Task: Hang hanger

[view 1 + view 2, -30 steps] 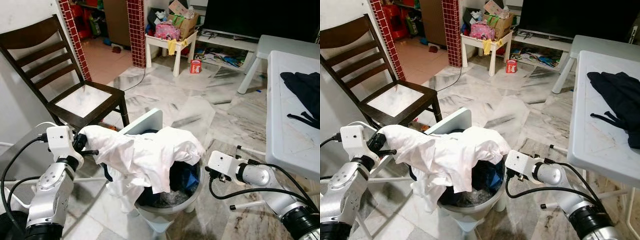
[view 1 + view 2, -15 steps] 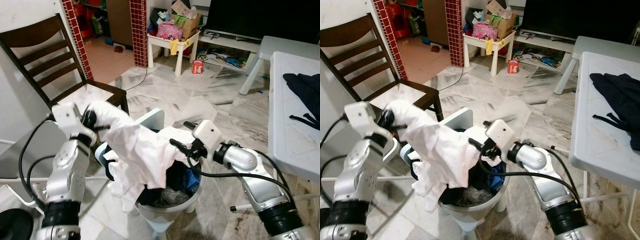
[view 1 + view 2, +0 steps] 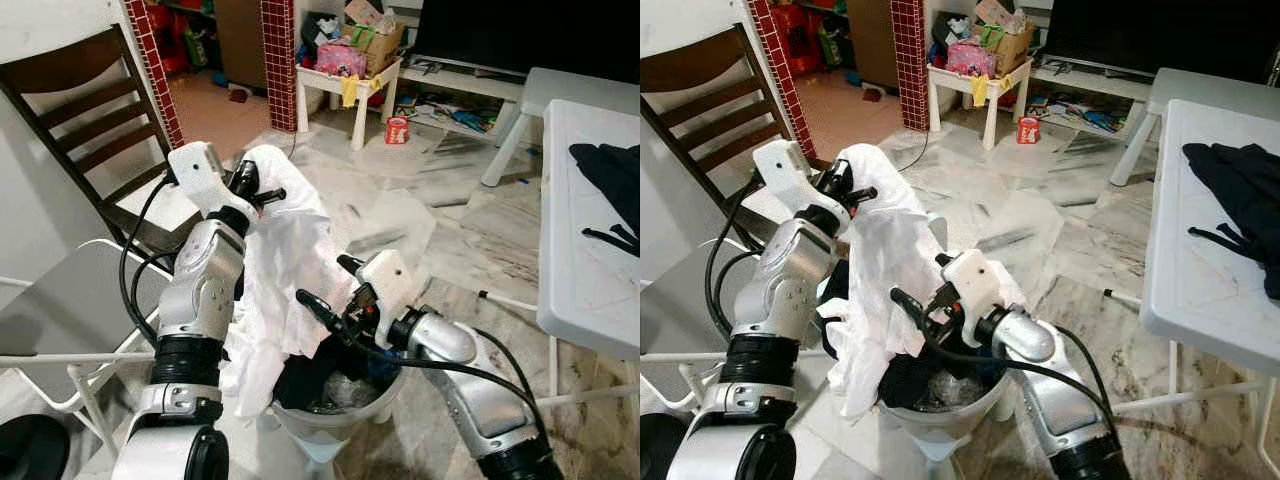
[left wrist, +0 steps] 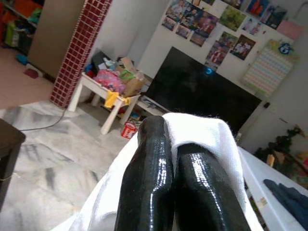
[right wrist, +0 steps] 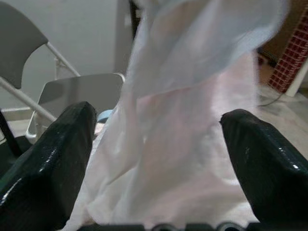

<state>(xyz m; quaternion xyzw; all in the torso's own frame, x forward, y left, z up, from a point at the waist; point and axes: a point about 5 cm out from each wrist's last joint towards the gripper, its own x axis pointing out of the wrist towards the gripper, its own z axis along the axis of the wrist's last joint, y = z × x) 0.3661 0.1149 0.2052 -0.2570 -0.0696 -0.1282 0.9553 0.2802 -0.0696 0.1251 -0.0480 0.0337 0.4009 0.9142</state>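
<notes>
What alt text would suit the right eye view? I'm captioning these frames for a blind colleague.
The left gripper holds a white shirt up above a laundry basket, while the right gripper reaches open toward the hanging cloth. A dark wooden chair stands behind, and a white table with dark clothes is at right.

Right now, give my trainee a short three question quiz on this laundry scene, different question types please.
1. True or false: the left end effector is shut on the white garment.
2. Multiple choice: the right end effector is (A) shut on the garment, (B) open beside the hanging garment above the laundry basket, (C) resting on the white table.
3. Fill in: the dark clothing lies on the white ____.

Key: 1 true; 2 B; 3 table.
</notes>
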